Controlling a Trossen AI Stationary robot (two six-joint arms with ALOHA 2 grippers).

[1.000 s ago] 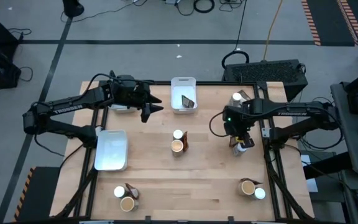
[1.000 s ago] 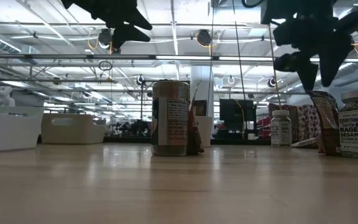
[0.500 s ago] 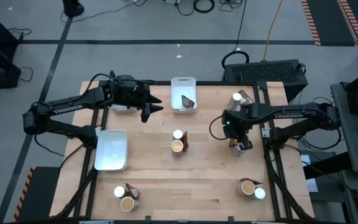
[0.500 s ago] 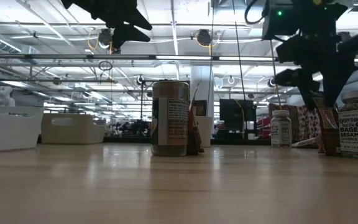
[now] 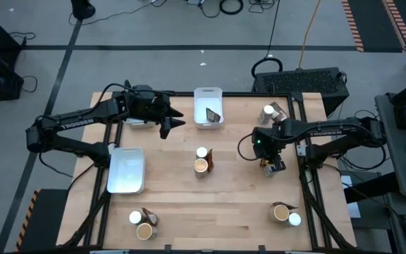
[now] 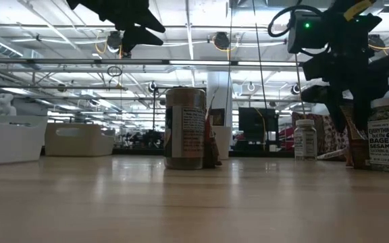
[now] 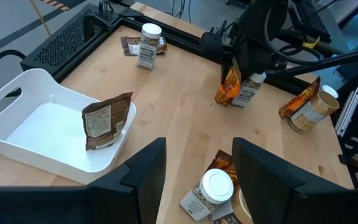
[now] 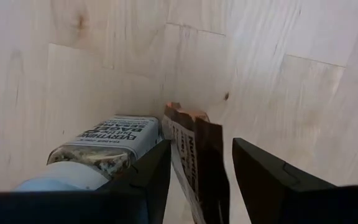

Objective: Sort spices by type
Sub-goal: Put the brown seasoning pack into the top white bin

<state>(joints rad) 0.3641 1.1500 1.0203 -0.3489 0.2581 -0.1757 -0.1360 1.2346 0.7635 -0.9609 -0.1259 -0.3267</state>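
My right jaws [image 8: 194, 180] stand parted astride the brown packet [image 8: 194, 155] upright beside a jar [image 8: 98, 152] on the desk; light, crinkly, likely slippery, best pinched across its flat upper edge.

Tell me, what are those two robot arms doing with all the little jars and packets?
They are sorting spices. The right end effector is coming down over a brown packet beside a white-topped jar, its fingers open either side of it. The left end effector hangs open above the table near a white tray that holds one packet.
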